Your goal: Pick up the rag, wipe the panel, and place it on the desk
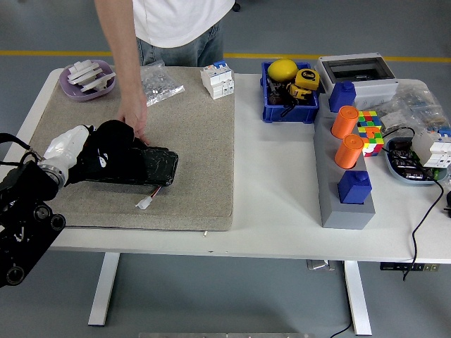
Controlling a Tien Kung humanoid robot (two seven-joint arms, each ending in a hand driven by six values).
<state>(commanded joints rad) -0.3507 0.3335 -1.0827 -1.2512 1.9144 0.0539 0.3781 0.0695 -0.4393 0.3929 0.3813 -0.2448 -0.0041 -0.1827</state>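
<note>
A glossy black panel lies flat on the beige mat, with a small white connector on wires at its front edge. My left hand comes in from the lower left and is shut on a black rag, which is pressed onto the panel's left half. A person's hand reaches down from the far side and rests its fingertips on the panel's back edge, right beside the rag. My right arm is out of sight.
On the mat's far side are a purple dish of white parts, a clear bag and a white breaker. To the right stand a blue bin, a grey block with orange cylinders and a colour cube.
</note>
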